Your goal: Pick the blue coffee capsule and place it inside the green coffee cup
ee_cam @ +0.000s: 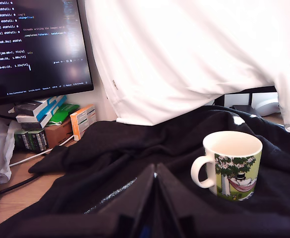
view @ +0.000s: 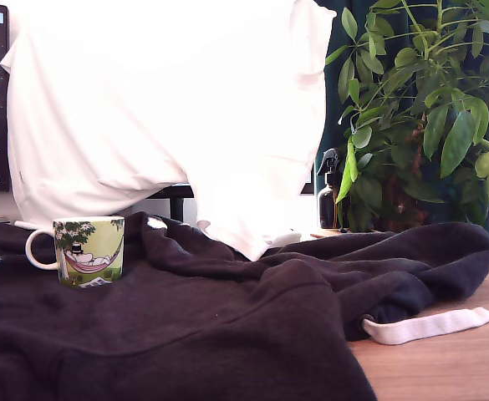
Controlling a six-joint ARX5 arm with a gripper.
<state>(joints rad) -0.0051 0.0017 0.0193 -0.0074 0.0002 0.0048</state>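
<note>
dark hoodie fabric [ee_cam: 135, 148] under the green coffee cup [ee_cam: 232, 164] is lumpy, so a nudge could tip it. gripper [ee_cam: 156, 208] jaws pressed together; a blue sliver between them might be the blue coffee capsule [ee_cam: 145, 232], can't tell.

Coffee cup [view: 89, 251] upright on a rumpled hoodie [view: 227, 317] spread over a desk [view: 453, 368], at the exterior view's left. Behind, a hanging white cloth [view: 169, 109]; houseplant [view: 420, 109] and spray bottle [view: 329, 192] at right; monitor [ee_cam: 35, 44] above stacked boxes [ee_cam: 50, 124].
</note>
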